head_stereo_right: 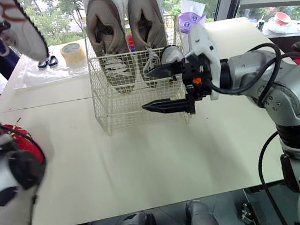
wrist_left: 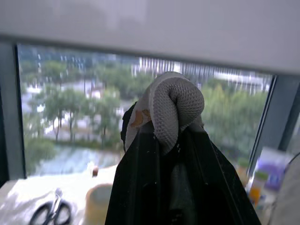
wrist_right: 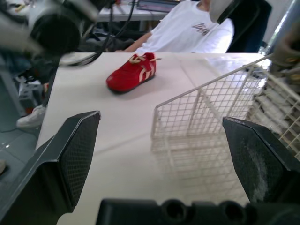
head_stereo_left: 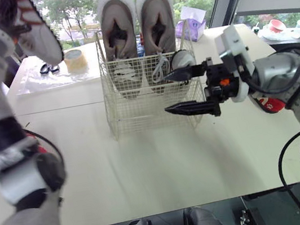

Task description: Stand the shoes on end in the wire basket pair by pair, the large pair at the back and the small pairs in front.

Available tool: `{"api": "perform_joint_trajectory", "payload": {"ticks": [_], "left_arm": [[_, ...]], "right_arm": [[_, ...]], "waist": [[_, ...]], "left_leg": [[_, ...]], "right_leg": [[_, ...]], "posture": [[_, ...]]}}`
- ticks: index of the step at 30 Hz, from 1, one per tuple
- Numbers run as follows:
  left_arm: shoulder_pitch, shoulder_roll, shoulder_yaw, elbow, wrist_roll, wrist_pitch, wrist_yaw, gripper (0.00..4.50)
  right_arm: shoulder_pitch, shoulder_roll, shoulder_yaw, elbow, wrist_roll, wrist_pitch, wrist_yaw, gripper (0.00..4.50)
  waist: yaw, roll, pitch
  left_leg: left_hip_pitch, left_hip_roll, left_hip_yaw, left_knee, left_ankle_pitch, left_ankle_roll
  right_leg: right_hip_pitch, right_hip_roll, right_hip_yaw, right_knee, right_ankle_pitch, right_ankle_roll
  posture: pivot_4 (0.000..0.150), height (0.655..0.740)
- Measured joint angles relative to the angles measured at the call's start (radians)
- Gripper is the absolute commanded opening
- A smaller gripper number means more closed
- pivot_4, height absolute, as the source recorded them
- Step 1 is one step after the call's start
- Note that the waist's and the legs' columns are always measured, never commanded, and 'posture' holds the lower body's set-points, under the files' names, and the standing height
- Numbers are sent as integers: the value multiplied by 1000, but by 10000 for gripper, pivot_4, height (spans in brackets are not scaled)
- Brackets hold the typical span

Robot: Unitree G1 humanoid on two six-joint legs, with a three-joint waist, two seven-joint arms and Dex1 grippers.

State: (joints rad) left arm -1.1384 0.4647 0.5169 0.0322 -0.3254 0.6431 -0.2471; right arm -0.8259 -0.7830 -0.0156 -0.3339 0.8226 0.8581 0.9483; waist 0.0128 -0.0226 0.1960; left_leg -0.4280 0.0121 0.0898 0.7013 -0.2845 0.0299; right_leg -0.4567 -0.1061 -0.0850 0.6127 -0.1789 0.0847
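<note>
The white wire basket (head_stereo_left: 136, 100) stands mid-table. Two large taupe shoes (head_stereo_left: 136, 20) stand on end at its back. A small grey shoe (head_stereo_left: 182, 59) sits inside by the right wall. High at the far left, my left gripper (wrist_left: 164, 136) is shut on another small grey shoe (head_stereo_left: 37, 30), pinching its mesh collar (wrist_left: 176, 105). My right gripper (head_stereo_left: 167, 93) hangs open and empty just in front of the basket's right corner. One red shoe (wrist_right: 131, 77) lies on the table to the left, and a second red shoe (head_stereo_left: 271, 103) lies behind my right arm.
A tape roll (head_stereo_left: 75, 60) and scissors (head_stereo_left: 49, 68) lie at the back left, and a purple packet (head_stereo_left: 193, 25) lies behind the basket. A person in a white shirt (wrist_right: 187, 30) sits at the left table edge. Cups (head_stereo_left: 276, 25) stand far right.
</note>
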Motion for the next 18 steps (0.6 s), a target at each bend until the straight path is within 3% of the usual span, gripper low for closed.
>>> {"api": "perform_joint_trajectory", "payload": {"ticks": [3,5,10,18], "left_arm": [[38,-117,-19,-220,-30,-25,104,2947],[55,-175,-66,-268,-35,-75,123,2947],[175,-267,-233,-279,17,-233,116,2947],[346,-314,-495,-237,262,-587,124,2947]], "right_arm": [[-6,-4,-1,29,4,29,1,45000],[-13,-8,6,43,2,40,9,45000],[-19,-68,32,43,-8,74,63,45000],[5,-87,13,10,-8,117,32,45000]], "waist": [[0,0,0],[2,1,-1],[1,1,-1],[1,2,-1]], "left_leg": [[2,0,0,0,0,-1],[3,0,0,0,1,-2],[7,0,-2,0,-2,4],[7,0,-1,0,-3,5]], "right_leg": [[1,1,0,0,0,0],[2,1,0,0,0,0],[6,3,0,0,0,-1],[6,3,0,-1,0,-1]], "posture": [[1500,7400],[1500,7400],[1500,7400],[1500,7400]]}}
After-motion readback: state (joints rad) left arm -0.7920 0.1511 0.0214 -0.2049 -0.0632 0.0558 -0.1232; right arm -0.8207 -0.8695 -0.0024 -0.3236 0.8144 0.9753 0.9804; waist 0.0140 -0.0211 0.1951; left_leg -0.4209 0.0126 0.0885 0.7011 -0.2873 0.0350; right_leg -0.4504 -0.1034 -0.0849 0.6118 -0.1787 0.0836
